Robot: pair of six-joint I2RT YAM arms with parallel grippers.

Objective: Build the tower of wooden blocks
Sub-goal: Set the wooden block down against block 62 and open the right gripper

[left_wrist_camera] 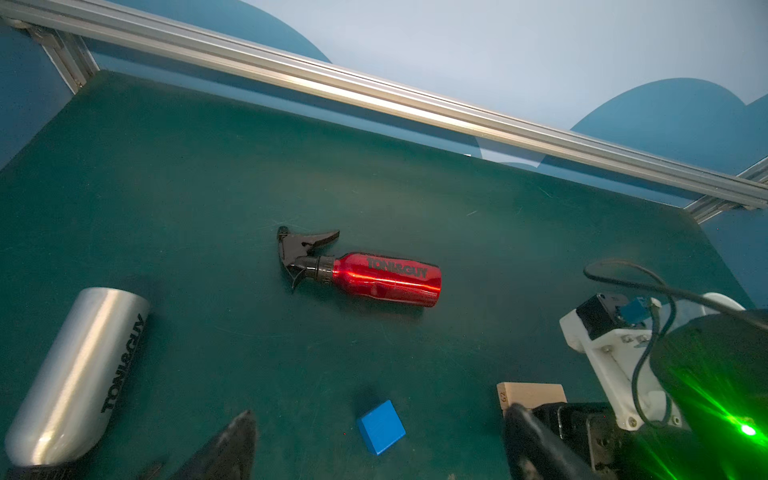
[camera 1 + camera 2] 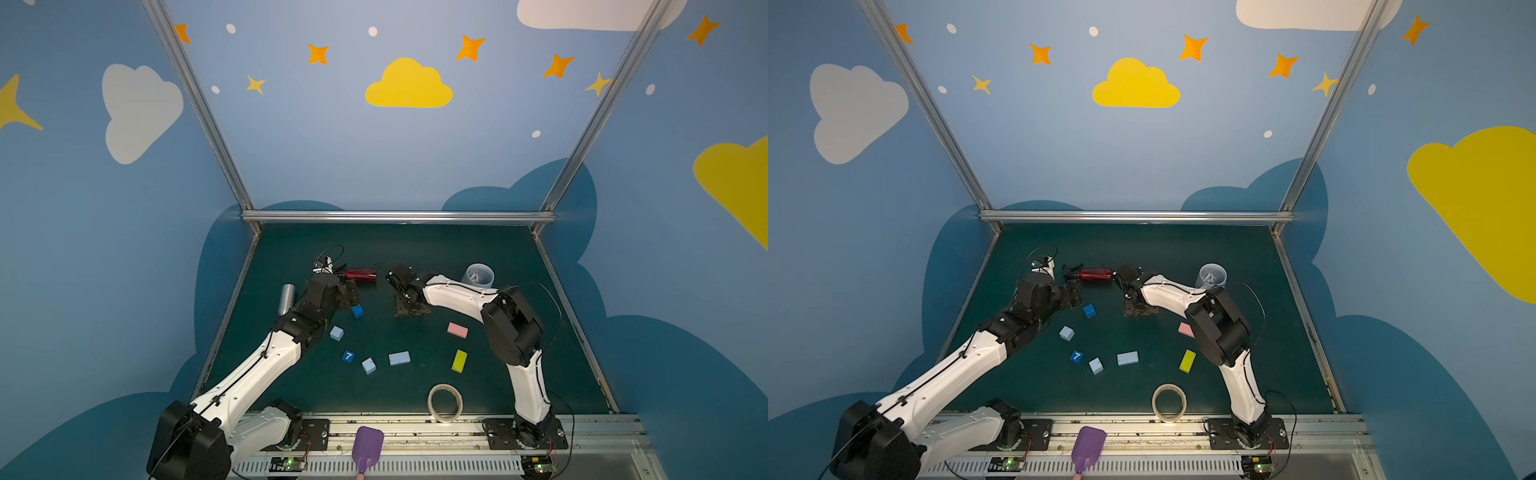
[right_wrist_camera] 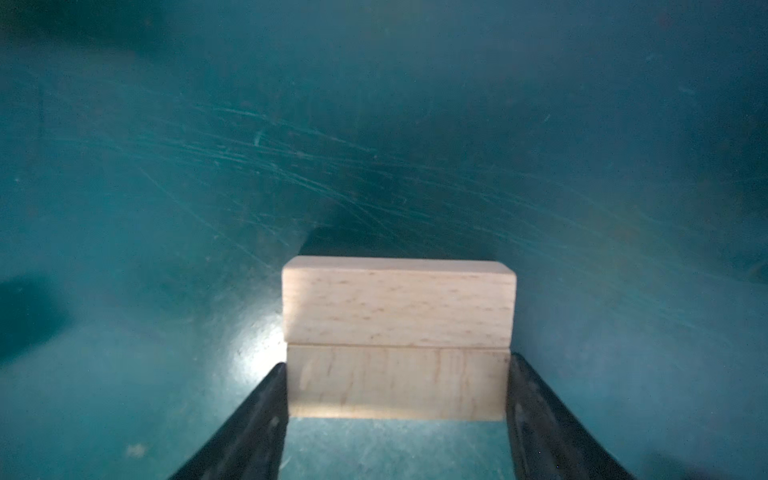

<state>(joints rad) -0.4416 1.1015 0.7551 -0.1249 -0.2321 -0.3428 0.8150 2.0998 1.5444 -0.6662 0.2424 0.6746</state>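
Purple paddle-shaped plastic tool [image 2: 367, 446] lies on the front rail [image 2: 436, 432]. From its front base the left arm [image 2: 249, 374] rises to a dark elbow by the lens, then stretches forward over the green mat [image 2: 415, 249]; the left gripper [image 1: 381, 412] hangs low, jaws spread wide and empty, a plain dark-blue cube [image 1: 381, 428] on the mat ahead of them. The right arm [image 2: 528, 390] climbs to a high bent elbow and reaches inward; the right gripper [image 3: 397, 360] points down at mid-mat, jaws closed against both ends of a pale bare-wood rectangular block [image 3: 397, 380], with a second pale wood block [image 3: 399, 301] touching it. Loose blocks count seven: that plain cube, a dark-blue cube marked 7 [image 2: 348, 356], a light-blue cube [image 2: 336, 333], another light-blue cube [image 2: 368, 365], and three flat rectangles, a light-blue rectangle [image 2: 399, 358], a pink rectangle [image 2: 457, 330], a yellow-green rectangle [image 2: 459, 360]. Around them lie one red spray bottle [image 2: 361, 277], one silver canister [image 2: 286, 298], one clear cup [image 2: 486, 282], one tape roll [image 2: 444, 417]
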